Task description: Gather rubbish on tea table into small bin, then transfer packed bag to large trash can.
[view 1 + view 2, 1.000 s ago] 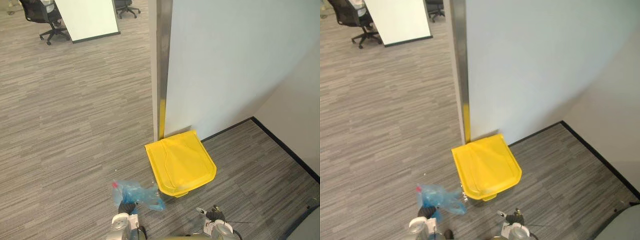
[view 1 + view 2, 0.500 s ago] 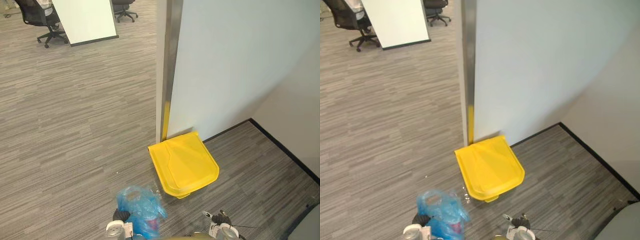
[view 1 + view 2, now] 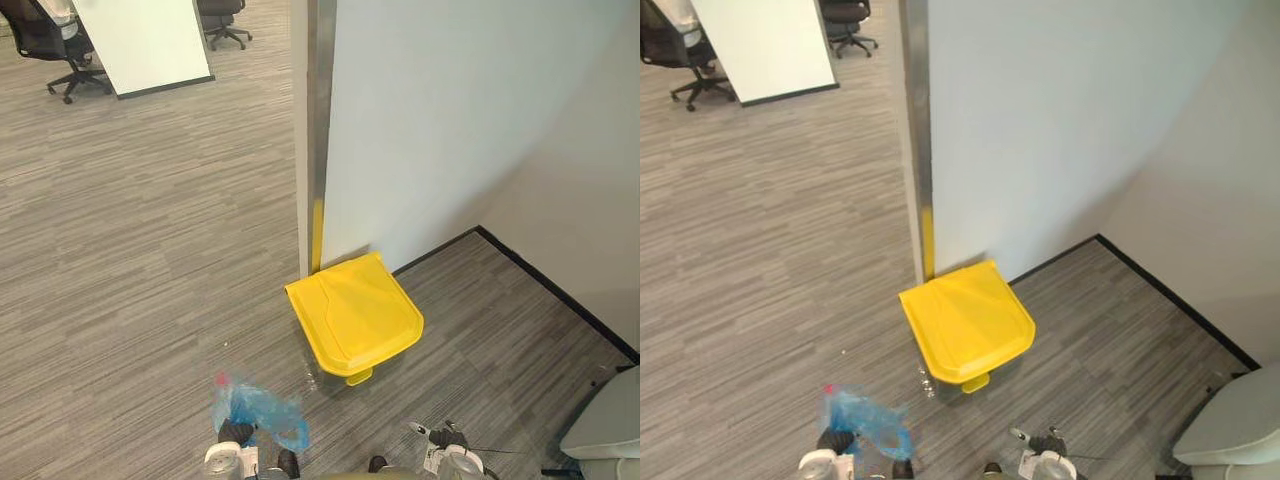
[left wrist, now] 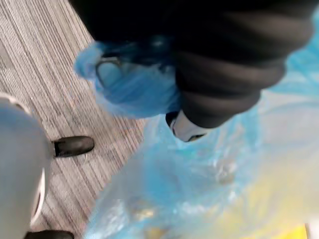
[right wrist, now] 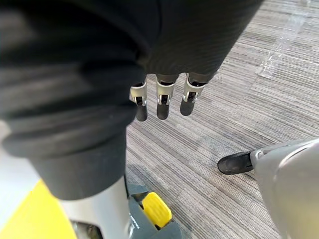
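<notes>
Both eye views show the yellow-lidded trash can [image 3: 355, 315], lid down, at the wall [image 3: 450, 120]. The blue bag [image 3: 258, 415] is near it, at the left hand [image 3: 236, 432]. The left wrist view adds the bag's neck bunched in that hand's curled grip, most fingers hidden. The right hand [image 5: 162, 99] hangs straight-fingered and empty.

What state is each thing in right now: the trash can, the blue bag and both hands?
trash can lid: shut, flat on the can.
pedal: nothing on it.
blue bag: packed, its neck bunched in the left hand.
left hand: shut on the blue bag.
right hand: open, fingers straight, holding nothing.
</notes>
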